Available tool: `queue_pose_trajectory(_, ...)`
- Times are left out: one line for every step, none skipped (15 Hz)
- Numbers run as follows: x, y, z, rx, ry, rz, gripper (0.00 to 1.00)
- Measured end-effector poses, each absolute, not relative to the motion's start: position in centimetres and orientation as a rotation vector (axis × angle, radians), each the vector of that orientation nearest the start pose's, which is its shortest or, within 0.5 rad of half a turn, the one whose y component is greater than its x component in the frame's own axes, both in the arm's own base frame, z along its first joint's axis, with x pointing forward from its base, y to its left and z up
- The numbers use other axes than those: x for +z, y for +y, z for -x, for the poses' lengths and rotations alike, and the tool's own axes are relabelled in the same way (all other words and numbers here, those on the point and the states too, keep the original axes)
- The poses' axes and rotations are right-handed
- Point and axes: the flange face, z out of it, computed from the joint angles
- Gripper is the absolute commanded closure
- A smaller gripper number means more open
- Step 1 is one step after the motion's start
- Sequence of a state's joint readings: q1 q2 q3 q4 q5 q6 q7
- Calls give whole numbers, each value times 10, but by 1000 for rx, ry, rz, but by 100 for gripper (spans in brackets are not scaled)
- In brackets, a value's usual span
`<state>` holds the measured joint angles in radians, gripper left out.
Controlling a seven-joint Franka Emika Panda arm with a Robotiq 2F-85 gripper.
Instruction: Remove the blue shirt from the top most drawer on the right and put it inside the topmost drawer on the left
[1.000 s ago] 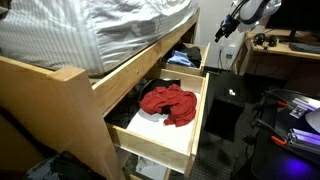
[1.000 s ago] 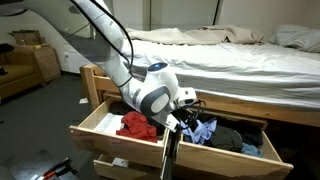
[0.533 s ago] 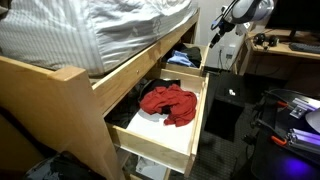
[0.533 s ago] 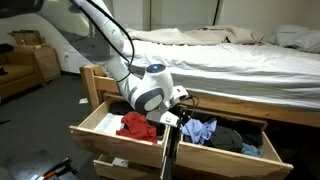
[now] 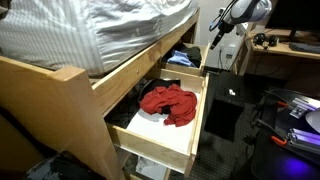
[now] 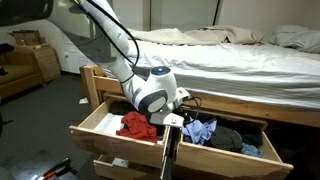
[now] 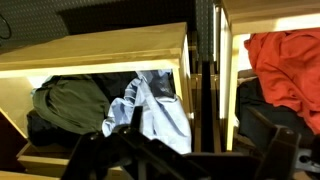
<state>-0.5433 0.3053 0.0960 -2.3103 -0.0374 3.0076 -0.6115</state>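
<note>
The blue shirt [image 7: 152, 112] lies crumpled in the open top drawer [image 7: 100, 52] just below and ahead of the gripper [image 7: 190, 165], and the gripper is not touching it. The gripper's fingers [image 7: 110, 160] are spread apart with nothing between them, and the hand hovers over the divider between the two pulled-out drawers. A green garment [image 7: 68, 103] is bunched against the shirt on the side away from the hand. On the hand's opposite side, the neighbouring drawer [image 6: 112, 147] holds a red garment [image 7: 285, 65]. The bed [image 6: 230, 55] spans above both drawers.
</note>
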Motion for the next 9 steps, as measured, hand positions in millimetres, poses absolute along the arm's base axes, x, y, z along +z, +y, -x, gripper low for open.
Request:
queue_pose_trajectory(255,-245,-504,-579,-299,3285,0)
queue_pose_trajectory(258,-254,-503,-600,-284,3319,0)
queue_pose_trajectory(261,-266,-501,-639,-270,3360,0)
queue_pose_trajectory(263,-278,-500,-691,-259,3395,0)
queue_pose_trajectory(263,-291,-501,-761,-254,3421,0)
queue_pose_trajectory(260,-300,-503,-839,-248,3432,0)
queue_pose_trajectory(254,-303,-506,-899,-239,3422,0)
queue_pose_trajectory(244,-298,-511,-940,-225,3387,0)
queue_pose_trajectory(234,-286,-519,-965,-214,3336,0)
